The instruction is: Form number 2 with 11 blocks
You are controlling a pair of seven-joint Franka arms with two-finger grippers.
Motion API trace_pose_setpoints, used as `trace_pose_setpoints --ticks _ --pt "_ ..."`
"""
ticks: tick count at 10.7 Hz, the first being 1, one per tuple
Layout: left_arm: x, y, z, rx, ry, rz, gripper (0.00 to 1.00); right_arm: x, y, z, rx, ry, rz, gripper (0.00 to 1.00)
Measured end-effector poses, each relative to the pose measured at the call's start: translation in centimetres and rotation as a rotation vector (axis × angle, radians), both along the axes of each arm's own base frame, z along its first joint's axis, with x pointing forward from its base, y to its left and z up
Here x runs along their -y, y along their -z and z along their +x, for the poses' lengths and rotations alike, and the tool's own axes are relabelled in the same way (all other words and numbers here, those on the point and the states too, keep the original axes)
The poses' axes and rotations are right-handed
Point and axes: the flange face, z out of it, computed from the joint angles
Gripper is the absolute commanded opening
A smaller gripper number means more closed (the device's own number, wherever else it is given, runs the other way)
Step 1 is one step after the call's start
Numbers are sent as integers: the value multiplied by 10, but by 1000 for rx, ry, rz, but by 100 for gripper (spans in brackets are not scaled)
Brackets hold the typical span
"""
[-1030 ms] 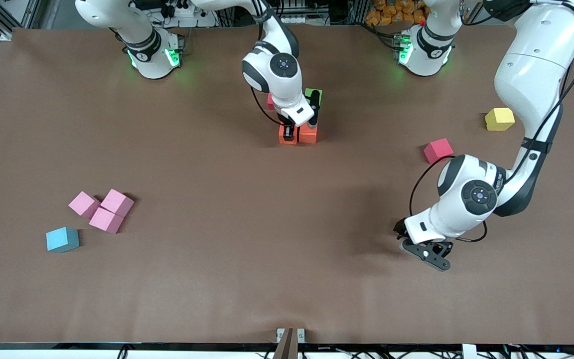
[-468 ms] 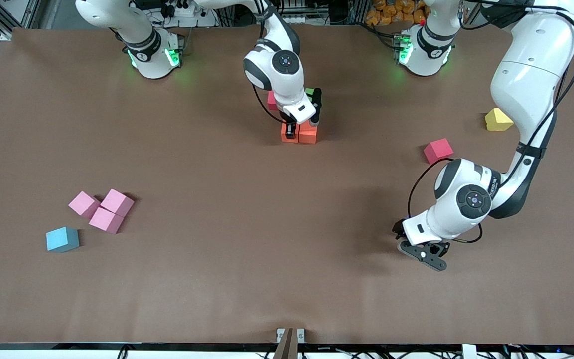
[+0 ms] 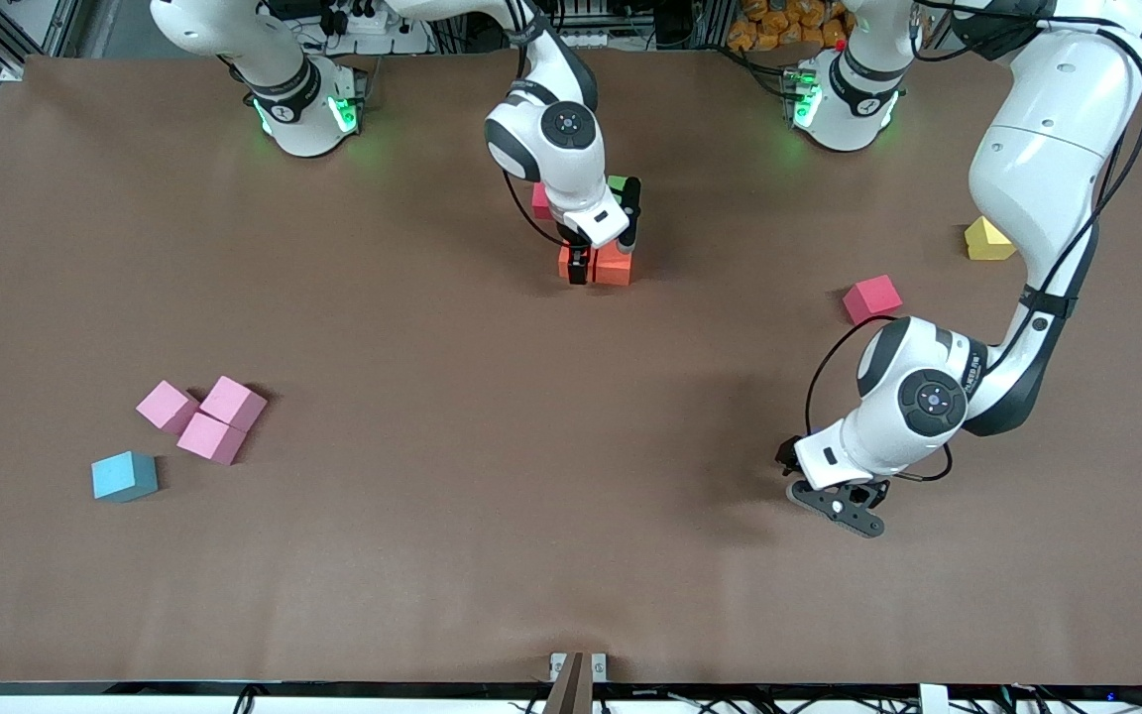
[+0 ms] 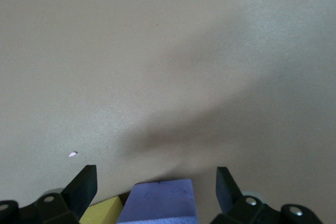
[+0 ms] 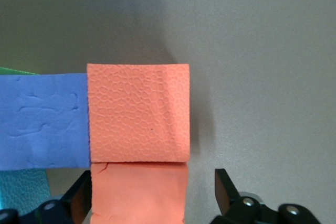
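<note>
Orange block (image 5: 137,198) between right tool (image 5: 152,195) fingers

Even, fairly bright light falls from overhead onto the matte brown table covering (image 3: 432,555), which shows no glare. The arms cast soft, diffuse shadows on it; the small pink foam cubes (image 3: 202,419) throw short, darker ones. Green indicator lamps glow at both arm bases (image 3: 305,111). The front view is sharp throughout. In the left wrist view a broad blurry shadow crosses the pale surface, and the purple foam cube (image 4: 157,202) at the frame edge looks soft. The orange foam cube (image 5: 137,113) shows crisp surface texture.
</note>
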Motion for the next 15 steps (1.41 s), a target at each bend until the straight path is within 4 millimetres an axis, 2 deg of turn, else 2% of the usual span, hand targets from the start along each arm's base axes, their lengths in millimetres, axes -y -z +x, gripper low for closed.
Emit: trace_pose_setpoints --ticks 2,5,8,9,11,13,14,15 --pt "-2 1 0 0 -2 2 100 0 -8 5 -8 6 -5 100" --pt "0 3 -1 -4 0 2 100 5 -43 15 -38 22 -5 100" --pt "2 6 -2 -10 -11 0 100 22 -83 31 -71 56 1 100" --pt "2 8 -3 -15 -17 0 100 37 -93 48 -87 92 -4 100" --pt "2 13 -6 -26 -33 1 100 96 -112 109 -126 222 -17 100" --pt "0 17 -8 -34 -36 3 100 170 -134 180 -151 370 -18 100" --pt "-1 18 -9 -38 -37 4 100 215 -143 215 -151 455 -11 100" --pt "-2 20 -10 -44 -42 6 100 271 -149 247 -145 546 -3 100"
